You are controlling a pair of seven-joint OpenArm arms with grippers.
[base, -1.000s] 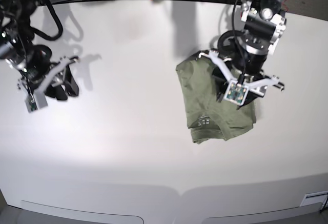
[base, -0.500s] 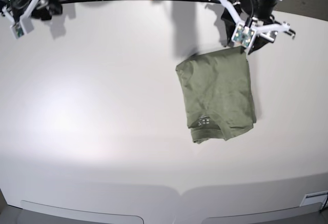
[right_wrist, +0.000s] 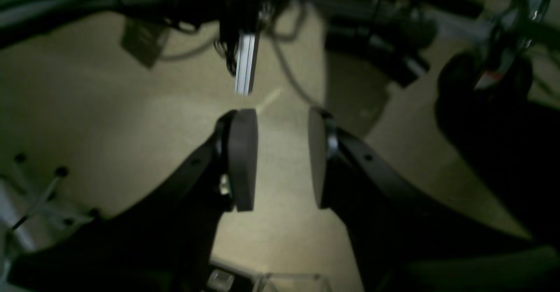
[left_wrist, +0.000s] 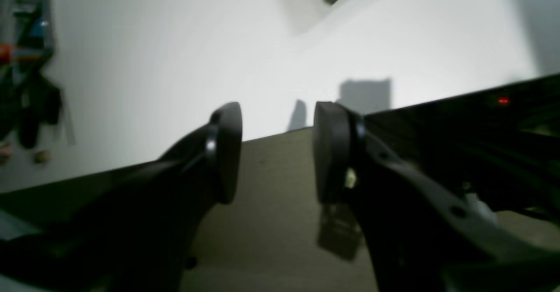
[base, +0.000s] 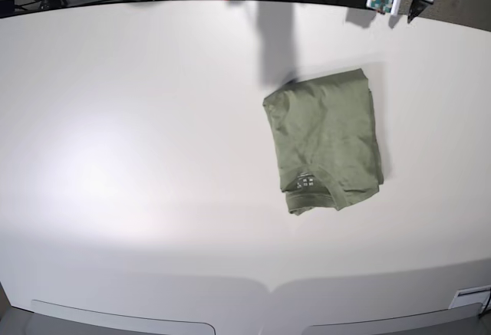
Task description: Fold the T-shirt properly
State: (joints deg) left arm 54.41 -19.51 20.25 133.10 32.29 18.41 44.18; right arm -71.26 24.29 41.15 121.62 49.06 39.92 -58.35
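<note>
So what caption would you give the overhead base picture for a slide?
Folded olive-green T-shirt lying alone on the white table, both arms pulled away to the far edge.

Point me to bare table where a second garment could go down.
Whole stretch of table left of the T-shirt, and the front strip below its collar end. Tightest: the narrow band between the shirt and the table's right edge.

T-shirt (base: 326,139): plain olive green, small white label print inside neck. Desk (base: 138,159): plain white, glossy. Left hand (left_wrist: 277,152): black fingers, matte. Right hand (right_wrist: 282,158): black fingers, dark grey pads. Floor (right_wrist: 87,108): beige.
</note>
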